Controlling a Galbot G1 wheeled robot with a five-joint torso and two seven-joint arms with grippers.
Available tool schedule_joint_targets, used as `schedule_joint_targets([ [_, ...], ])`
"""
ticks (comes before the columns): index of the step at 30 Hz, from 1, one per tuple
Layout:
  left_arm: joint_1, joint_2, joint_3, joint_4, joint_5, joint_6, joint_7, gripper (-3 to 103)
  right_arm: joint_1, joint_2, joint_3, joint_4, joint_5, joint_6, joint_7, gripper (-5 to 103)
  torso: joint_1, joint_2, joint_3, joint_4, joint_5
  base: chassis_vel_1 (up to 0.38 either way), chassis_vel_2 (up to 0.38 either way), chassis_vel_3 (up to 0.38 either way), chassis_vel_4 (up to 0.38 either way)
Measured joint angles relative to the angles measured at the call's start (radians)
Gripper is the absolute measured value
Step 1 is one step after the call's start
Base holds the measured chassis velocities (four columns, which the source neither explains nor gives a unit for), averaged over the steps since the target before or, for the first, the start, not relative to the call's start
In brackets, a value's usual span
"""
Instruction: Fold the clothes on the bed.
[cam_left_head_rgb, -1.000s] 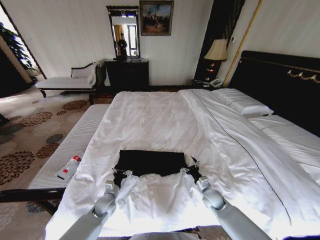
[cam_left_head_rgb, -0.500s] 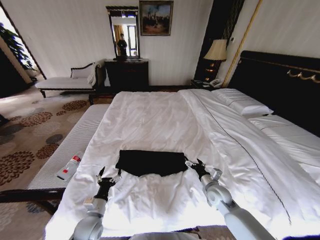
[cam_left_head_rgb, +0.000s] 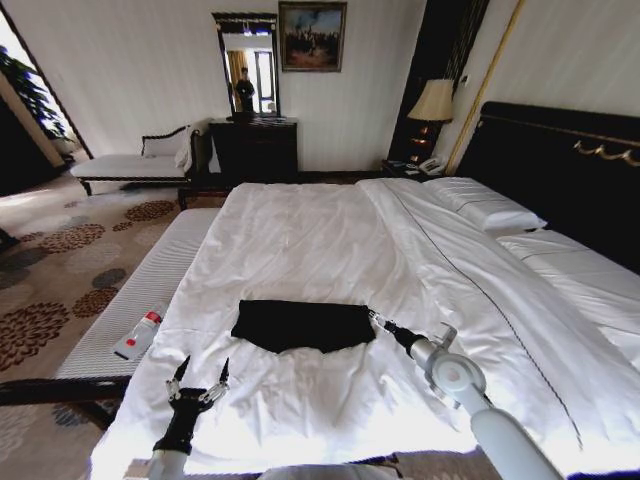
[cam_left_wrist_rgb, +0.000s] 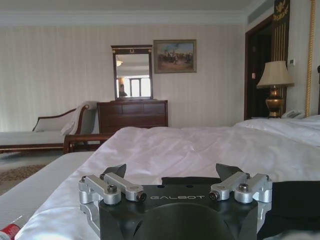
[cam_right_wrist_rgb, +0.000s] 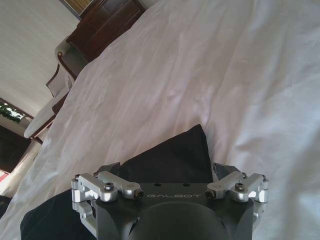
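A: Near edge first. Where are the grippers?

B: Left gripper (cam_left_head_rgb: 198, 382) is raised at the foot end of the bed (cam_left_head_rgb: 300, 230), over bare white duvet (cam_left_head_rgb: 330, 400). Fingers spread wide, nothing between them. It sits on the near-left side of the black T-shirt (cam_left_head_rgb: 303, 324), apart from it, not touching.

A: Left wrist cam agree?

B: Yes. Left gripper (cam_left_wrist_rgb: 176, 175) shows both fingers splayed, empty. The T-shirt (cam_left_wrist_rgb: 295, 200) lies just past it as a dark band on the duvet (cam_left_wrist_rgb: 200, 150).

A: Right side?

B: Right gripper (cam_left_head_rgb: 378, 322) is at the T-shirt's right end, fingertips right at the edge of the cloth. Can't tell if they touch it. Right wrist cam shows the right gripper (cam_right_wrist_rgb: 165, 169) open wide, nothing held; the shirt (cam_right_wrist_rgb: 170, 157) lies flat directly under and ahead of it, white duvet (cam_right_wrist_rgb: 200, 75) beyond.

A: Shirt state?

B: A compact dark rectangle, long side across the bed, flat on the duvet near the foot end, between the two grippers. No lettering showing.

A: Farther out?

B: Red-and-white bottle (cam_left_head_rgb: 140, 332) on the striped bench (cam_left_head_rgb: 150, 270) left of the bed. Pillows (cam_left_head_rgb: 485, 205) against the dark headboard (cam_left_head_rgb: 560, 170) on the right. Chaise longue (cam_left_head_rgb: 135, 160), dresser (cam_left_head_rgb: 254, 146) with mirror (cam_left_head_rgb: 247, 62), and lamp (cam_left_head_rgb: 433, 101) along the far wall.
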Motion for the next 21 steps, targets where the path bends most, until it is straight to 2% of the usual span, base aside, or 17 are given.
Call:
schedule_joint_targets([
  [4, 0.010, -0.013, 0.006, 0.001, 0.001, -0.024, -0.016, 100, 0.027, 0.012, -0.008, -0.030, 0.008, -0.012, -0.009, 100, 0.000, 0.000, 0.000, 0.0002, 0.0000, 0.000, 0.000, 0.000, 0.000],
  [12, 0.019, -0.021, 0.024, -0.004, 0.004, -0.028, -0.012, 100, 0.074, 0.007, -0.036, -0.087, 0.009, -0.026, -0.033, 100, 0.000, 0.000, 0.000, 0.0002, -0.0001, 0.000, 0.000, 0.000, 0.000],
  [21, 0.001, -0.050, 0.058, -0.005, 0.022, -0.013, 0.001, 100, 0.099, 0.016, -0.063, -0.136, -0.058, -0.035, -0.045, 100, 0.000, 0.000, 0.000, 0.0001, -0.0001, 0.000, 0.000, 0.000, 0.000],
])
